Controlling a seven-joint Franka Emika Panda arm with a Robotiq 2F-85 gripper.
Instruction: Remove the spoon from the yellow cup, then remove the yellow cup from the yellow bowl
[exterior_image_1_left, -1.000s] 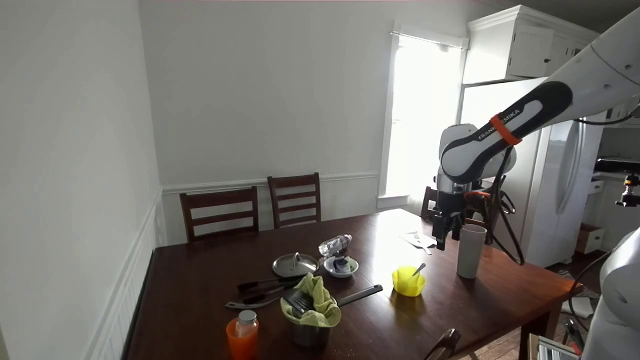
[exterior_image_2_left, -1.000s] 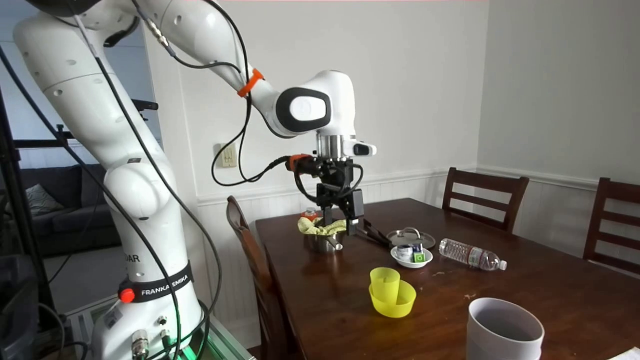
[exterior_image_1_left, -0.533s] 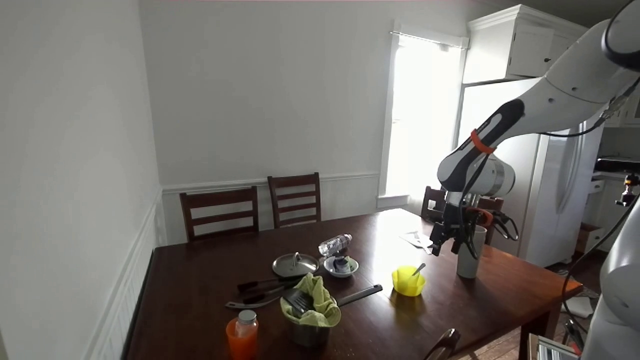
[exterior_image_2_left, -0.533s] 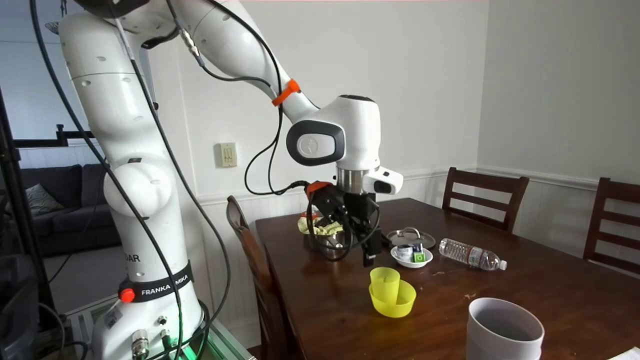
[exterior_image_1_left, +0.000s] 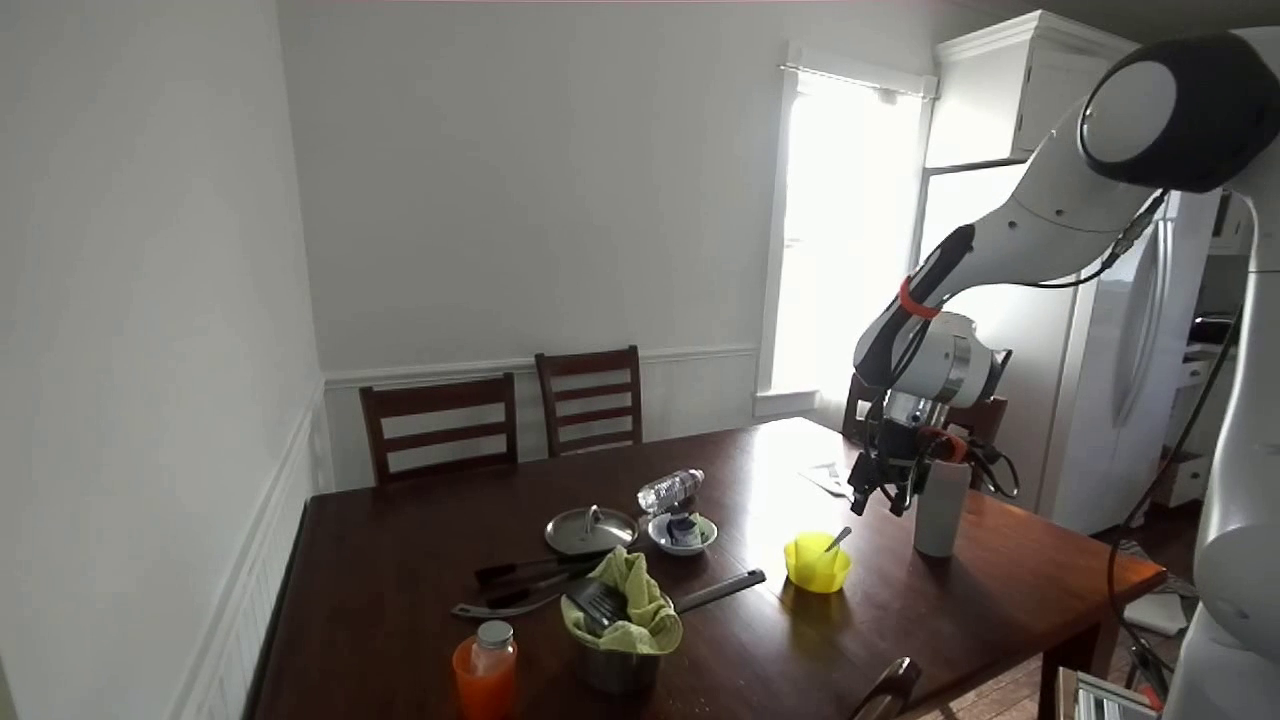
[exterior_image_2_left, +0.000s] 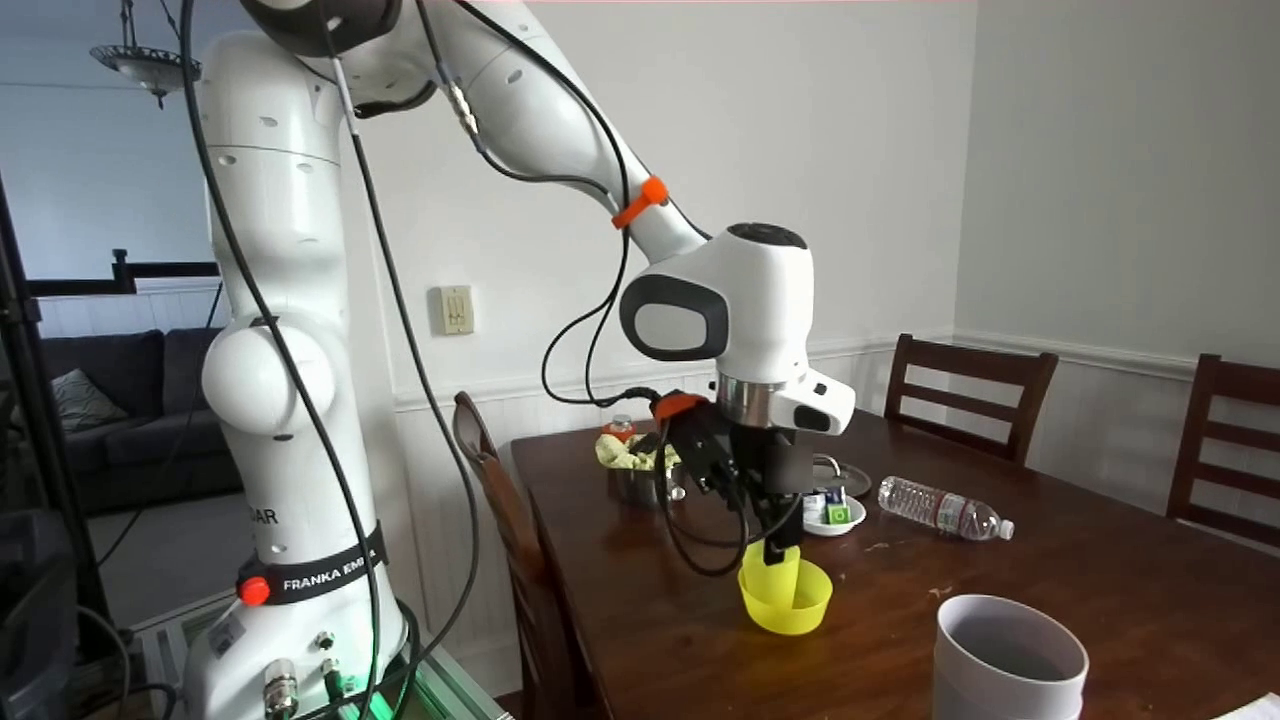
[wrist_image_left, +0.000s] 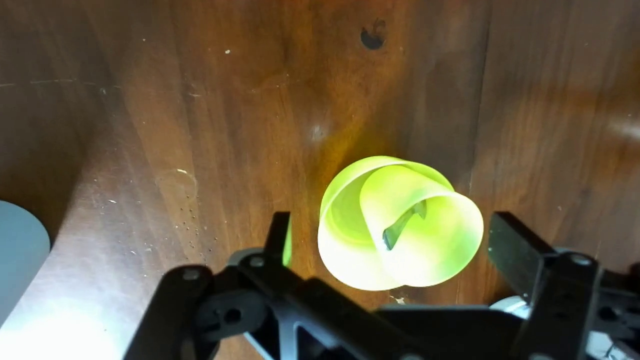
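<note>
Black end effector (wrist_image_left: 387, 232): released, jaws apart.
Wide yellow plastic bowl (wrist_image_left: 341, 256): on brown wooden desk (wrist_image_left: 240, 125).
Narrow yellow plastic cup (wrist_image_left: 450, 245): inside bowl.
Grey metal spoon (wrist_image_left: 398, 228): tilted in cup.

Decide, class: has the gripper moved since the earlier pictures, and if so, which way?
Yes. In both exterior views, the gripper has moved lower in the picture and closer to the yellow bowl, which has stayed put.

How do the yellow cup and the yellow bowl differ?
The yellow cup is taller and narrower; the yellow bowl is wider and shallower. The yellow cup sits inside the yellow bowl, while the yellow bowl rests on the table. Both are bright yellow and open-topped.
</note>
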